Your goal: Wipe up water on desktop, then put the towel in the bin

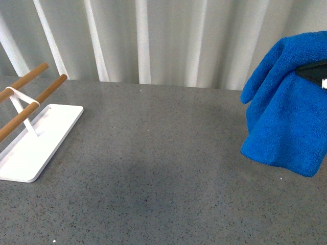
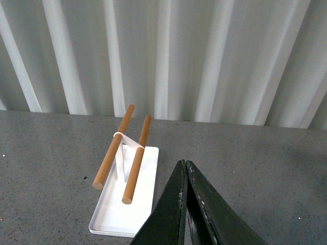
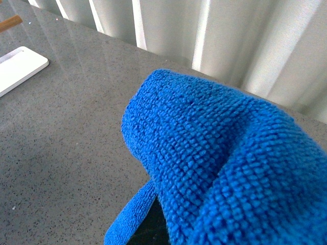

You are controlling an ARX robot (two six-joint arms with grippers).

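While the towel point(image 1: 286, 117) hangs clear of the worktop point(image 1: 153, 168), pinched in the right end effector point(image 1: 312, 70), and the left end effector point(image 2: 185, 166) sits pressed together, no water shows, but wiping and binning both remain.

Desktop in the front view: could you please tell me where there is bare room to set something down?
The desktop is bare across its middle, from the white tray on the left to the hanging towel on the right, back to the curtain. Crowded only at the left edge, around the tray's wooden rods.
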